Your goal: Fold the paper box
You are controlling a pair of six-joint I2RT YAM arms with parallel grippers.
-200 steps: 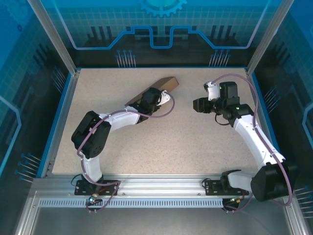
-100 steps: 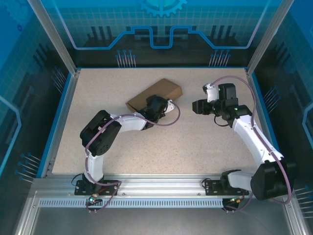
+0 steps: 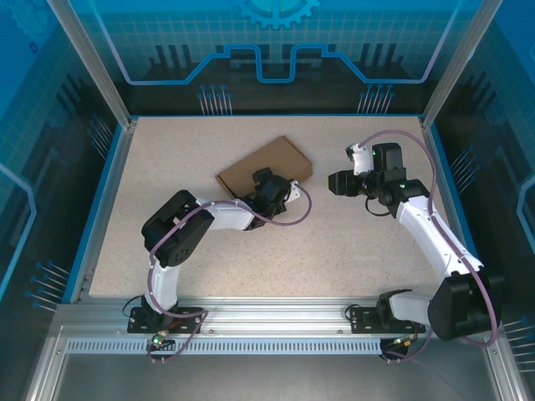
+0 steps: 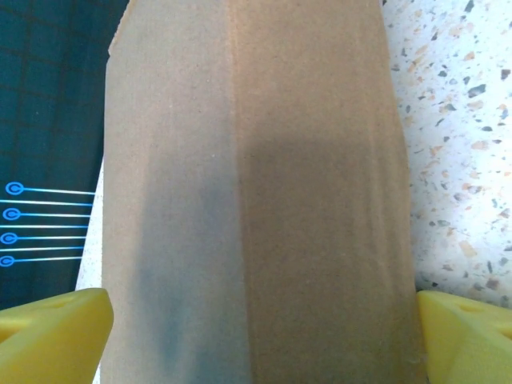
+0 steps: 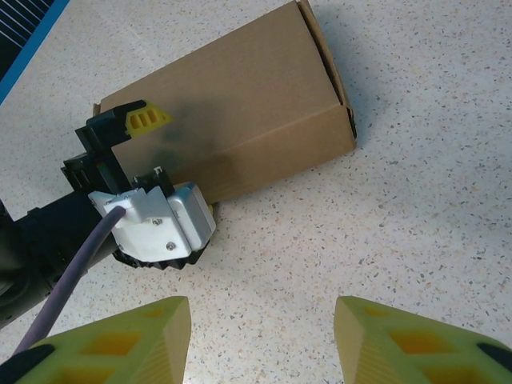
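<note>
The paper box (image 3: 266, 160) is a closed, flat brown cardboard mailer lying at an angle on the table's far middle. My left gripper (image 3: 267, 181) is letting go of its near long edge. In the left wrist view the box (image 4: 256, 160) spans the whole gap between the two yellow fingertips (image 4: 52, 332), touching both. From the right wrist view, one yellow finger (image 5: 144, 118) rests on the box's top face (image 5: 240, 96). My right gripper (image 3: 336, 181) hovers to the right of the box, open, with bare table between its fingers (image 5: 262, 336).
The speckled table (image 3: 292, 251) is ringed by a blue raised edge (image 3: 107, 200) and an aluminium frame. The left arm's purple cable loops just right of its wrist (image 3: 303, 205). Open tabletop lies in front of both arms.
The box stood tilted up on edge one second ago and now lies flat. The left gripper moved nearer and slightly right with it. The right arm barely moved.
</note>
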